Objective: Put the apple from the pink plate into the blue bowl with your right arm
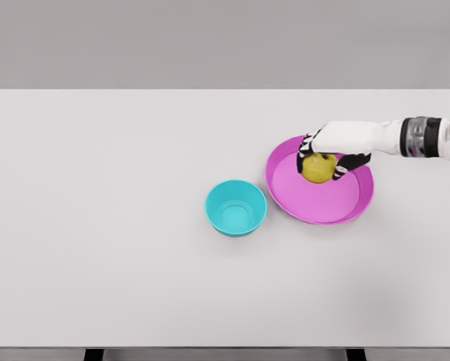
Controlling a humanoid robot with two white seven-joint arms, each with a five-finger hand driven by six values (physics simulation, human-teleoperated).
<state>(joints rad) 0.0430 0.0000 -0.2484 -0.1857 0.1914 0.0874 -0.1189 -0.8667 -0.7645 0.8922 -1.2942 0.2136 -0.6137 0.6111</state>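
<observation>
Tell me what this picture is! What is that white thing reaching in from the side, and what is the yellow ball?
It is a computer-made picture, seen from a camera on a robot's head, looking down at a white table. The white thing is the robot's right arm, ending in a right hand with five fingers. The yellow ball is an apple. It sits on a pink plate, and the fingers are wrapped around it. Beside the plate, not touching it, stands an empty blue bowl. The robot's left arm is not in the picture.
</observation>
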